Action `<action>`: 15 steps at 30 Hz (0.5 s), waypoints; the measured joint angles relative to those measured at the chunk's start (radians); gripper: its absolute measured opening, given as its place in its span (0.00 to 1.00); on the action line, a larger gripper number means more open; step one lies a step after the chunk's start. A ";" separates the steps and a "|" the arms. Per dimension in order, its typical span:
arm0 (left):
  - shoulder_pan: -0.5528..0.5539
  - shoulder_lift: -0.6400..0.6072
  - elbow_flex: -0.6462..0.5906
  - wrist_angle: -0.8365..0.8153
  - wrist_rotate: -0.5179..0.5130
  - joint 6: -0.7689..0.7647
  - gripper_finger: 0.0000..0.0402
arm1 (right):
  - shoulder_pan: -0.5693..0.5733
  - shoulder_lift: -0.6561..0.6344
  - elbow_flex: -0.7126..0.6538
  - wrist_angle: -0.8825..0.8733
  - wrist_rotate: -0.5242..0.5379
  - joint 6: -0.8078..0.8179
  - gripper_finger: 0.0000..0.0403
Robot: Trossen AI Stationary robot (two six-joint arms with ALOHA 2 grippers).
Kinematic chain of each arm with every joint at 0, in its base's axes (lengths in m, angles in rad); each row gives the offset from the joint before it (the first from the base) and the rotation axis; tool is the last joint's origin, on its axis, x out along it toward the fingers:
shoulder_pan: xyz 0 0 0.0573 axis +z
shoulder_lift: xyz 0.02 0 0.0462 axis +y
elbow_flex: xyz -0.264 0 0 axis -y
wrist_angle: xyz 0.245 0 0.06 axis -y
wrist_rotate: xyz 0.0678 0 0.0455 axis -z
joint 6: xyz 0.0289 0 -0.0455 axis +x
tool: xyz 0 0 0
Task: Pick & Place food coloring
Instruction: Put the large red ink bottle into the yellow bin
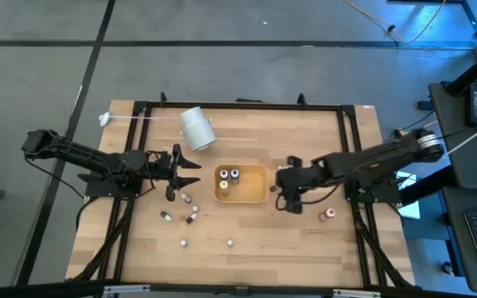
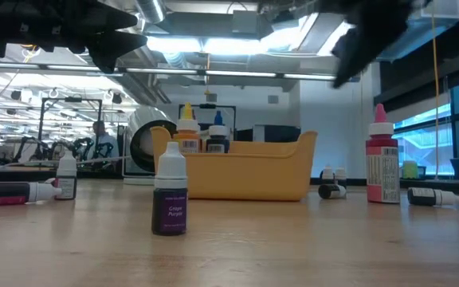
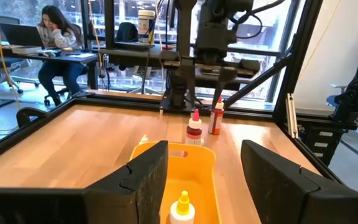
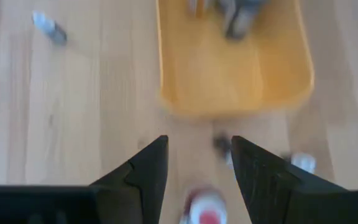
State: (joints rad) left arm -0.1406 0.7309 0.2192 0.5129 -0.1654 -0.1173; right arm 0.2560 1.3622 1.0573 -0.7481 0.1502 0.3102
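Three food coloring bottles (image 1: pixel 228 177) in orange tray (image 1: pixel 259 195), labels unreadable; left gripper (image 1: pixel 185 171) and right gripper (image 1: pixel 283 192) both parted, empty.

The right wrist view is smearing the bottles in the orange tray (image 4: pixel 229 68) into blurs, and a red-capped bottle (image 4: pixel 205 214) is getting clipped by the frame edge.

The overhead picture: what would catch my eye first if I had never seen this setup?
Probably the orange rounded-rectangle plastic tray at the middle of the wooden table, with three tiny capped bottles standing in it. Two dark arms flank it, the left gripper and right gripper both open and empty. More tiny bottles lie scattered nearby, and a large white cylinder lies at the table's far edge.
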 joint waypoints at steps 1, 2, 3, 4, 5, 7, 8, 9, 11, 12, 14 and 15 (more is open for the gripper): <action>0.000 0.000 0.000 0.000 0.000 0.000 0.49 | 0.006 -0.008 0.000 -0.033 -0.010 0.010 0.44; 0.000 0.000 0.000 0.000 0.000 0.000 0.49 | 0.011 -0.013 0.000 -0.059 -0.016 0.023 0.44; 0.000 0.000 0.000 0.000 0.000 0.000 0.49 | 0.015 -0.015 0.000 -0.077 -0.015 0.026 0.44; 0.000 0.000 0.000 0.000 0.000 0.000 0.49 | 0.017 -0.016 0.000 -0.089 -0.015 0.026 0.44; 0.000 0.000 0.000 0.000 0.000 0.000 0.49 | 0.018 -0.016 0.000 -0.101 -0.014 0.025 0.45; 0.000 0.000 0.000 0.000 0.000 0.000 0.49 | 0.018 -0.016 0.000 -0.126 -0.014 0.026 0.47; 0.000 0.000 0.000 0.000 0.000 0.000 0.49 | 0.018 -0.016 0.000 -0.133 -0.013 0.026 0.49; 0.000 0.000 0.000 0.000 0.000 0.000 0.49 | 0.016 -0.016 0.000 -0.137 -0.013 0.026 0.52; 0.000 0.000 0.000 0.000 0.000 0.000 0.49 | 0.013 -0.016 0.000 -0.140 -0.013 0.026 0.58; 0.000 0.000 0.000 0.000 0.000 0.000 0.49 | 0.013 -0.016 0.000 -0.138 -0.013 0.032 0.60; 0.000 0.000 0.000 0.000 0.000 0.000 0.49 | 0.013 -0.016 0.000 -0.134 -0.012 0.052 0.65; 0.000 0.000 0.000 0.000 0.000 0.000 0.49 | 0.013 -0.015 0.000 -0.131 -0.012 0.054 0.66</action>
State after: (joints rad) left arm -0.1405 0.7311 0.2192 0.5129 -0.1658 -0.1177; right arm 0.2691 1.3474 1.0569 -0.8791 0.1379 0.3641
